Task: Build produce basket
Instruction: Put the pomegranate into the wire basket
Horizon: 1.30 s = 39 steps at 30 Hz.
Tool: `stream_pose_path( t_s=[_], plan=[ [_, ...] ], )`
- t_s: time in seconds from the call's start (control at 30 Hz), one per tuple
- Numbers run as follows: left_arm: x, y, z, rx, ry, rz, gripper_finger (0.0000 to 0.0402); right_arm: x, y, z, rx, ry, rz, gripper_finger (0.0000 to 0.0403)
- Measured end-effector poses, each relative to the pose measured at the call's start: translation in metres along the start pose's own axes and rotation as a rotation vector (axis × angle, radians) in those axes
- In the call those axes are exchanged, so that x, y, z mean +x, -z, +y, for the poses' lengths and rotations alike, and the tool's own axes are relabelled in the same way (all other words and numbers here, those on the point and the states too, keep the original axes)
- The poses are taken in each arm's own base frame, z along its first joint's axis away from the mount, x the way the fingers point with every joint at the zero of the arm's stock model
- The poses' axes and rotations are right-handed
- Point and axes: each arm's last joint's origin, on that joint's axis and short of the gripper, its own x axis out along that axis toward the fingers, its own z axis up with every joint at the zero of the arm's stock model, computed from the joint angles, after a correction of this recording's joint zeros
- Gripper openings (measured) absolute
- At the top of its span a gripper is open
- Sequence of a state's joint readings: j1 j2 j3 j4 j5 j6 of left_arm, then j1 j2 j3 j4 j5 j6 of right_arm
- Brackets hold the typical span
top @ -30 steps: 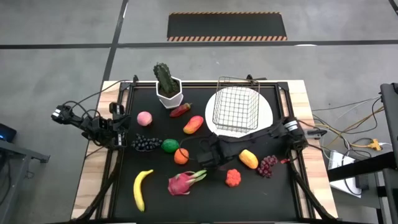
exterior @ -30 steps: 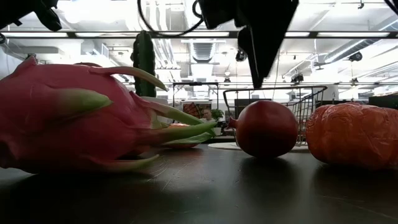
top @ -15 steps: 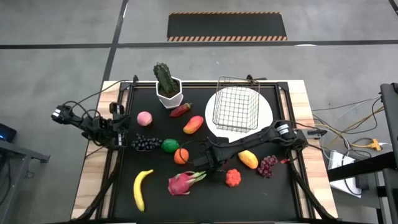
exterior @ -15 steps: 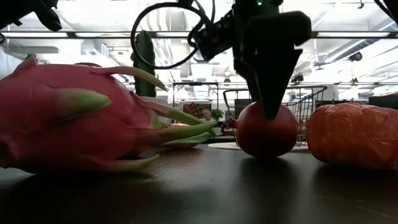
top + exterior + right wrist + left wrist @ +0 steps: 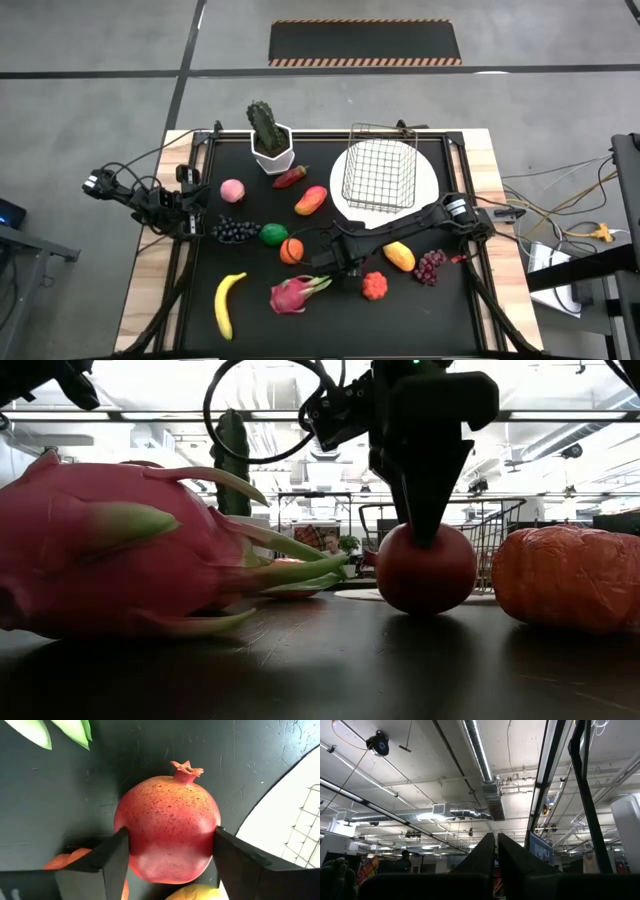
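My right gripper (image 5: 343, 263) stands over the red pomegranate (image 5: 167, 827) in the middle of the table, between the dragon fruit (image 5: 293, 294) and a yellow-orange fruit (image 5: 399, 255). It hides the pomegranate in the high view. The pomegranate (image 5: 425, 568) rests on its underside on the black mat. The wire basket (image 5: 379, 175) stands on a round white plate (image 5: 428, 180) at the far right. My left gripper (image 5: 190, 212) waits at the table's left edge, shut and empty, pointing up at the ceiling in the left wrist view (image 5: 496, 855). My right gripper pinches the pomegranate's round body between its two fingers, one on each opposite side (image 5: 125, 837). The fingers come from above, pointing down. The pomegranate sits on the mat with its crown (image 5: 186, 768) pointing sideways.
An orange (image 5: 291, 250), a lime (image 5: 273, 234), dark grapes (image 5: 235, 230), a peach (image 5: 232, 189) and a banana (image 5: 228, 303) lie to the left. A crinkled red-orange fruit (image 5: 375, 286) and purple grapes (image 5: 430, 265) lie to the right. A cactus pot (image 5: 268, 140) stands at the far left.
My right gripper has come down from above the pomegranate, shifting slightly toward the table's near edge, until its fingers stand on either side of the fruit. The pomegranate has stayed in place on the mat.
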<state>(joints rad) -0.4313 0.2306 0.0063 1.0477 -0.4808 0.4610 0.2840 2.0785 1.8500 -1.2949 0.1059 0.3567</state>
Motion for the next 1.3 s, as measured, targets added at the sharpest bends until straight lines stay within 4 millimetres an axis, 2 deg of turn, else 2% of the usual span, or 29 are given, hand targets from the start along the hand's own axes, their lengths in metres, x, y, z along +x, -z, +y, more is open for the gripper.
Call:
stream_pose_path(
  t_s=[0.1,0.2,0.37,0.53,0.63,0.73,0.8,0.97,1.07,1.13,1.3],
  plan=[
    [0.0,0.0,0.0,0.0,0.0,0.0,0.0003,-0.005,0.001,-0.001,-0.013,-0.004,-0.012,0.023],
    [0.0,0.0,0.0,0.0,0.0,0.0,0.0003,-0.019,0.0,-0.003,-0.025,-0.013,-0.091,0.023],
    [0.0,0.0,0.0,0.0,0.0,0.0,0.0003,-0.068,0.004,-0.011,-0.018,-0.009,-0.414,0.0241],
    [0.0,0.0,0.0,0.0,-0.001,-0.001,0.0003,-0.107,0.017,-0.024,0.013,0.063,-0.775,0.0236],
    [0.0,0.0,0.0,-0.001,-0.001,-0.001,0.0003,-0.119,0.028,-0.039,0.099,0.165,-0.978,0.0236],
    [0.0,0.0,0.0,-0.001,-0.001,-0.003,0.0003,-0.112,0.039,-0.055,0.249,0.313,-1.11,0.0237],
    [0.0,0.0,0.0,0.02,-0.001,-0.003,0.0003,-0.101,0.05,-0.063,0.373,0.436,-1.159,0.0237],
    [0.0,0.0,0.0,0.042,-0.001,-0.003,0.0003,-0.069,0.08,-0.086,0.658,0.692,-1.162,0.0237],
    [0.0,-0.001,0.0,0.042,-0.002,-0.004,0.0003,-0.05,0.096,-0.099,0.774,0.69,-1.162,0.0238],
    [0.0,-0.001,0.0,0.041,-0.002,-0.005,0.0003,-0.044,0.106,-0.107,0.833,0.653,-1.178,0.0237],
    [0.0,0.0,0.0,0.042,-0.002,-0.003,0.0003,-0.028,0.124,-0.12,0.878,0.615,-1.162,0.0237]
  ],
)
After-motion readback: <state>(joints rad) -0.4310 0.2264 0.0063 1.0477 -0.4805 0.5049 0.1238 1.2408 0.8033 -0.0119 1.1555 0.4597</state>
